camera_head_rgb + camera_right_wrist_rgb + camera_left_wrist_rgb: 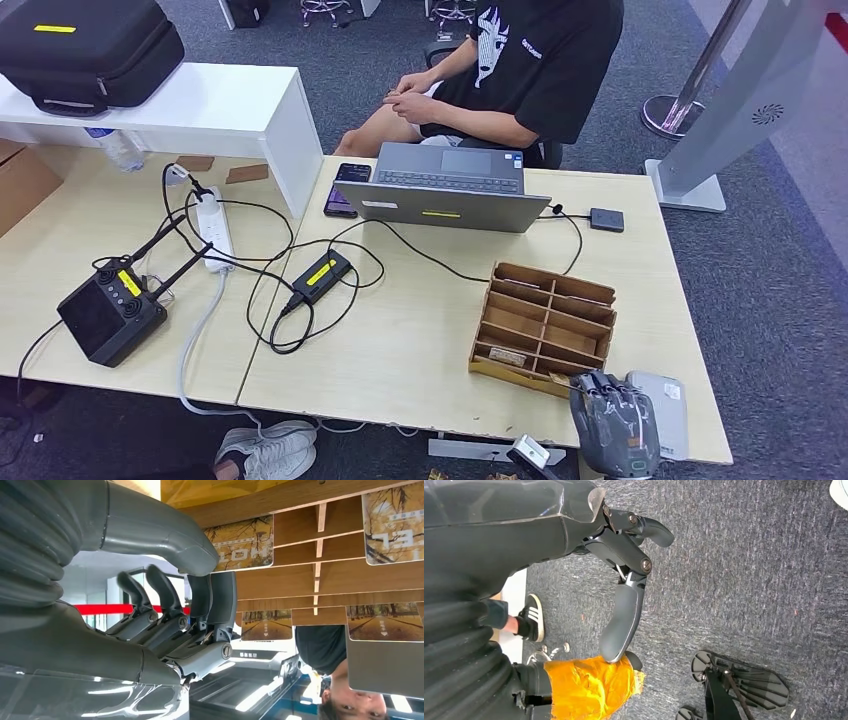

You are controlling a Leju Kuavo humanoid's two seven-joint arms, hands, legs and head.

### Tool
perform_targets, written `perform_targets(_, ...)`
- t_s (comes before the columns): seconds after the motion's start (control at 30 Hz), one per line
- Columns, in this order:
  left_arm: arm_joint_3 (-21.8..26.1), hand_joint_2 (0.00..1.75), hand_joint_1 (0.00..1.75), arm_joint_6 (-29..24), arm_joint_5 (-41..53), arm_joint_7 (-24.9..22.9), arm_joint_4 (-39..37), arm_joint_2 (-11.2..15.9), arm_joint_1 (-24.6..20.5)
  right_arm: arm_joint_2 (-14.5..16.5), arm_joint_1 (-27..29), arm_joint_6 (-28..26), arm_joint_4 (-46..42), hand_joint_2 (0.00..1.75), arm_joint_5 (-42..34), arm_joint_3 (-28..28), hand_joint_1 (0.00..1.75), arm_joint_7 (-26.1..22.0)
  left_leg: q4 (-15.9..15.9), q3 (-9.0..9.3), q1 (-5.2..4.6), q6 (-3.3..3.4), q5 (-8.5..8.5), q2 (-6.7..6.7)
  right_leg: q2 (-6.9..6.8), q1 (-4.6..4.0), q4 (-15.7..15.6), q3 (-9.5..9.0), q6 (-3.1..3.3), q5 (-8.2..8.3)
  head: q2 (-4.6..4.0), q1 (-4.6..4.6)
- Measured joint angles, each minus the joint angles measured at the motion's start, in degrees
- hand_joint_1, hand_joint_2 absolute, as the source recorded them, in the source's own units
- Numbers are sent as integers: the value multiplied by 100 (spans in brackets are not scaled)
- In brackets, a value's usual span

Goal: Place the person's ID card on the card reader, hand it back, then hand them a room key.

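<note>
- The right hand (612, 420) sits at the near edge of the tabletop (400, 350), just in front of the wooden card rack (545, 325); its thumb and fingertips are closed on the corner of a card
- The left hand (624, 580) hangs over the grey carpet, fingers loosely apart, nothing in it
- Room key cards (242, 542) stand in the slots of the rack, printed with a tree-lined road; several show in the right wrist view
- A small dark pad (606, 219), cabled to the laptop (450, 185), lies on the far side of the tabletop near the seated person (520, 70); it is probably the card reader
- I cannot make out an ID card; the person's hands are together in the lap
- Judgement: the cards look thin, stiff, light and smooth, so they could slip; a pinch across the flat faces at the exposed upper edge should suit best
- The slots look tight, so a card likely needs drawing out along its slot, without twisting, or the rack may shift
</note>
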State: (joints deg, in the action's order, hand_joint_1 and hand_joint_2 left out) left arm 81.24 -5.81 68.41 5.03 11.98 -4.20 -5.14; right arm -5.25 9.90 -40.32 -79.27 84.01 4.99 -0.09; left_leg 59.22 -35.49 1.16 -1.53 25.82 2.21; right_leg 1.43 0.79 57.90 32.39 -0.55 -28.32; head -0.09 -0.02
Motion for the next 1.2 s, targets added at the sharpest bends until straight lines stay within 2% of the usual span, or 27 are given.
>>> perform_targets(0.27, 0, 175, 0, 2, 2, 0, 0, 0, 0, 5, -68, -5, 126, 175, 33, -34, 175, 0, 0, 12, 0, 0, 0, 0, 0, 0, -1, -5, 0, 0, 0, 0)
perform_targets(0.47, 0, 175, 0, 1, 0, 0, 0, 0, 2, 130, -2, -5, -149, 175, 13, -239, 175, -330, 1, 13, -1, 0, 0, 1, -1, 1, 0, -10, 0, 1, 0, -1)
perform_targets(0.8, 0, 175, 0, -4, -13, 0, 0, 0, 2, 662, 201, -3, -1321, 175, -219, -831, 175, -1377, 0, 11, 1, -1, 1, -4, 5, -1, 1, -10, 4, -3, 0, -1)
perform_targets(1.0, 0, 175, 0, -9, -38, 0, 0, 0, 3, 1148, 266, 0, -2020, 175, -659, -1257, 175, -2452, -1, 11, 1, -1, 1, -6, 6, -1, 1, -9, 5, -4, 0, -1)
perform_targets(1.13, 0, 175, 0, -11, -39, -1, 0, 0, 3, 1568, 253, 3, -2410, 175, -1270, -1526, 175, -3330, -2, 11, 1, -1, 1, -7, 6, -1, 2, -11, 5, -4, 0, 0)
perform_targets(1.2, -1, 175, 0, -3, -3, -2, 0, 0, 2, 1660, 151, 8, -2466, 175, -1451, -1529, 175, -3299, -4, 9, 1, -1, 0, -12, 9, -2, 3, -12, 6, -3, 0, -1)
